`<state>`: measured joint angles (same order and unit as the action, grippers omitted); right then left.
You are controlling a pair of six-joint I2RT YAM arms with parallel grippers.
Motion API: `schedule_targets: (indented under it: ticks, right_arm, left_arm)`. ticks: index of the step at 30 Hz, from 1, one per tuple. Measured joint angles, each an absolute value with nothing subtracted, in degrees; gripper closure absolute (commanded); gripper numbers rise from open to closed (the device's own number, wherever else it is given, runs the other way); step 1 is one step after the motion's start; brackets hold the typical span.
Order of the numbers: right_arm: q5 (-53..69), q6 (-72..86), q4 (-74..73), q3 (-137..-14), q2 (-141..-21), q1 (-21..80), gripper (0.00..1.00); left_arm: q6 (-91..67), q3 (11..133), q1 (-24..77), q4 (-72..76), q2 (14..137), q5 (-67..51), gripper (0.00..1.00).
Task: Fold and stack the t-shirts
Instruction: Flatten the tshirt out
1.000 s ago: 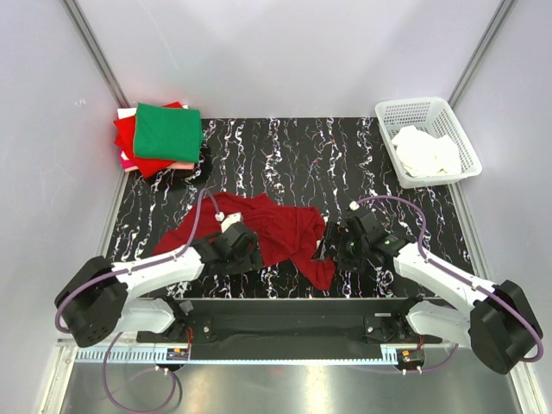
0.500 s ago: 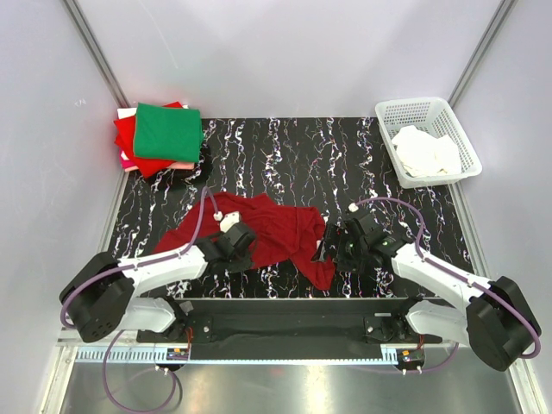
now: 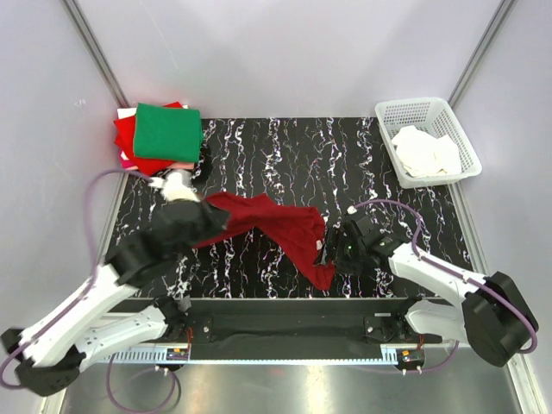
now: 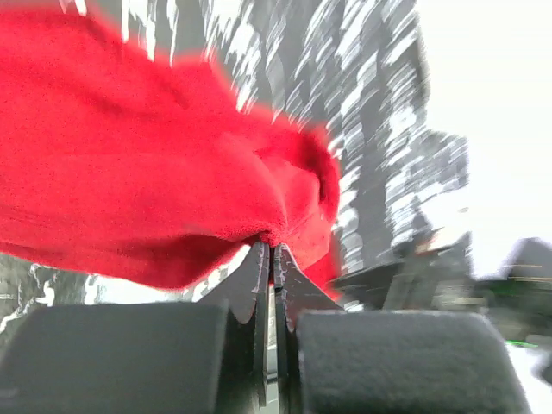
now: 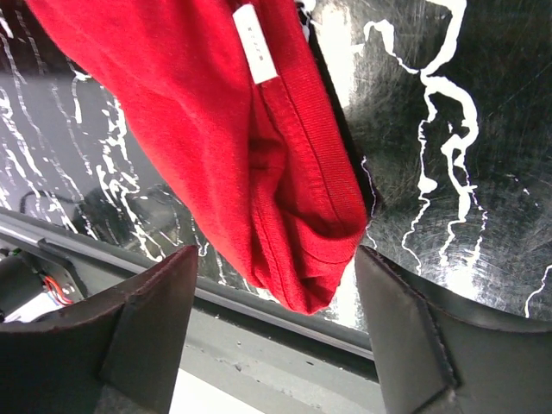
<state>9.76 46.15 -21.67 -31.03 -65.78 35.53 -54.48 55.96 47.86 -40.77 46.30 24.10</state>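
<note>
A dark crimson t-shirt (image 3: 276, 226) lies crumpled across the near middle of the black marbled table. Its left end is lifted by my left gripper (image 3: 213, 217). In the left wrist view the jaws (image 4: 272, 248) are shut tight on a pinch of the red cloth (image 4: 129, 172). My right gripper (image 3: 325, 250) is at the shirt's near right corner. There its fingers (image 5: 147, 319) stand open on either side of the folded hem (image 5: 302, 216) without pinching it; a white label (image 5: 256, 43) shows. Folded t-shirts are stacked at the back left, green (image 3: 166, 129) on bright red (image 3: 129, 142).
A white lattice basket (image 3: 466, 147) with white cloth inside stands at the back right. Pale walls close in the table on three sides. The table's front edge and grey rail (image 5: 259, 345) run just below the shirt's corner.
The left gripper has shut on the shirt, and its arm has risen and swung back-left, pulling the left end up. The right gripper's fingers have narrowed a little round the corner.
</note>
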Motion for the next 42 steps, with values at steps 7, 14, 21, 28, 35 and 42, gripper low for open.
schedule_targets:
  ticks: [7, 14, 21, 28, 35, 42]
  right_arm:
    - [8.5, 46.2, -21.7, -31.2, -68.5, 37.1, 0.27]
    - [7.7, 46.3, -21.7, -31.4, -69.5, 38.2, 0.32]
    - [6.9, 46.3, -21.8, -32.0, -70.7, 38.4, 0.42]
    - [6.6, 46.4, -21.9, -32.5, -71.4, 38.8, 0.47]
    - [6.5, 46.3, -22.1, -32.6, -71.1, 38.9, 0.46]
    - [3.4, 44.8, -26.8, -39.2, -69.8, 40.3, 0.31]
  left_arm:
    - [-56.0, 58.2, 47.8, -53.0, 34.7, 30.8, 1.0]
    - [-59.9, 54.4, 47.9, -64.1, 28.8, 33.9, 1.0]
    - [-64.6, 62.6, 47.9, -74.8, 18.3, 42.6, 0.97]
    - [-67.3, 62.4, 47.9, -78.1, 14.0, 46.0, 0.97]
    - [-68.2, 63.3, 47.9, -78.6, 12.5, 48.2, 0.96]
    - [-67.3, 63.9, 48.0, -79.2, 5.4, 50.5, 0.94]
